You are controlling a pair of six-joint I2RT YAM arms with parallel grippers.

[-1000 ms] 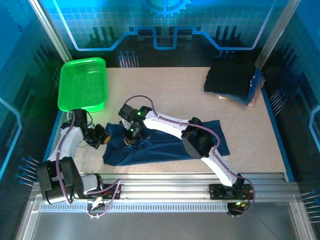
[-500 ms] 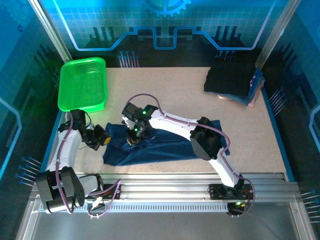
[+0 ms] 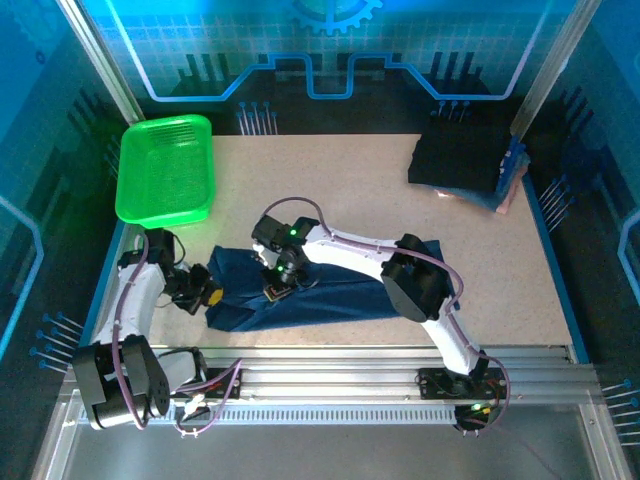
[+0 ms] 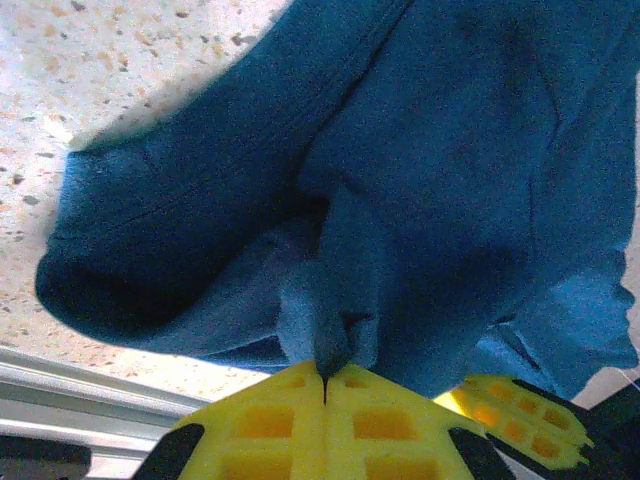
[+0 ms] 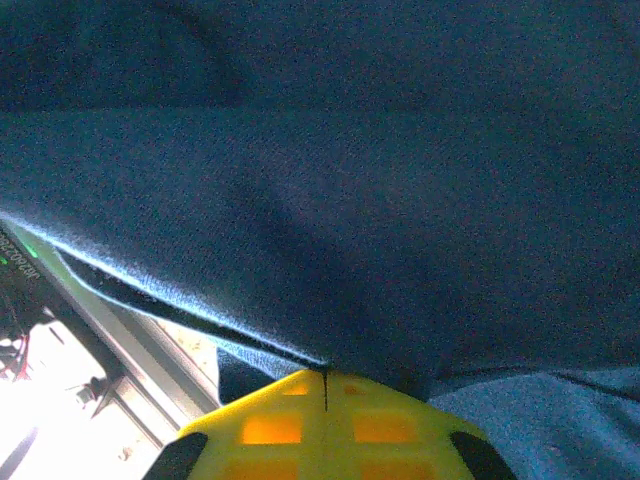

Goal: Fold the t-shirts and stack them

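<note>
No word, label, brand name or number could be read anywhere in the work cell. The nearest thing to a sign was a light-blue gear-shaped emblem (image 3: 335,12), cut off by the upper edge of the overhead view, which stood on the glowing blue gridded back panel (image 3: 200,50) above a pattern of angular outlines.

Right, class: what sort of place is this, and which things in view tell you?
Probably a robot test cell in a lab: a table edged by rails and blue-lit panels, the left gripper and right gripper each pinching a blue shirt, a folded stack set aside.
</note>
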